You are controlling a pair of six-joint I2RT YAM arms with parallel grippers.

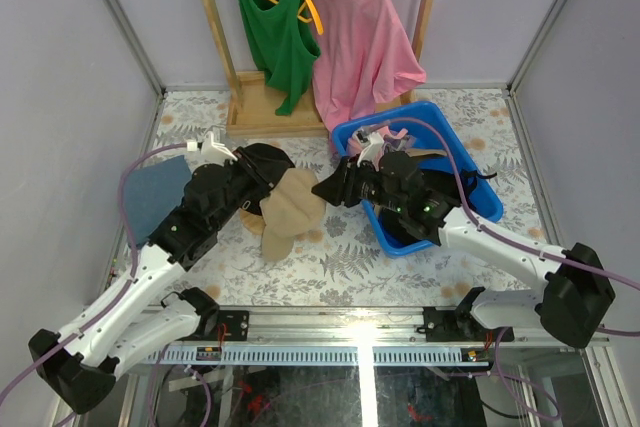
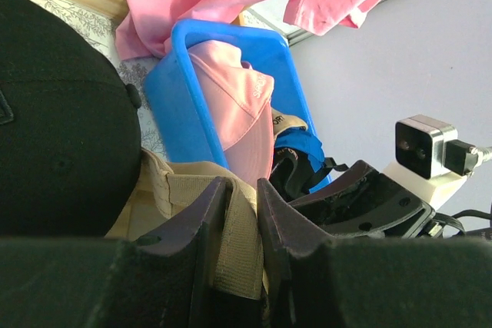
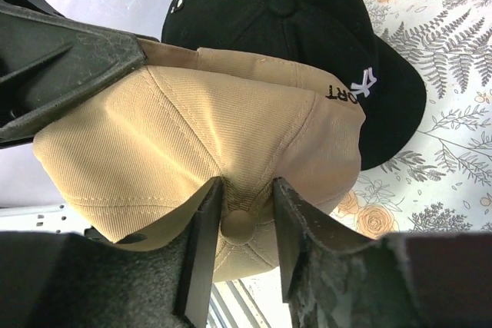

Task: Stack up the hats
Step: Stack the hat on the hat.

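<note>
Fingers (image 3: 201,259) of the right gripper (image 3: 246,190) are pinching the tan cap (image 3: 192,128) at its crown button; the left gripper (image 2: 242,186) is clamping its rear strap. This creased cap is held up next to the black cap (image 3: 292,28), beside the blue bin (image 1: 485,197).

The table's middle is crowded — the left gripper (image 2: 242,190) and right gripper (image 3: 244,190) meet at the tan cap (image 1: 290,209), which is held up next to the black cap (image 1: 268,160), with the blue bin (image 1: 487,204) just to the right. Hanging shirts (image 1: 355,37) and their wooden rack (image 1: 262,107) block the back; bare tabletop (image 1: 345,262) lies open in front.
</note>
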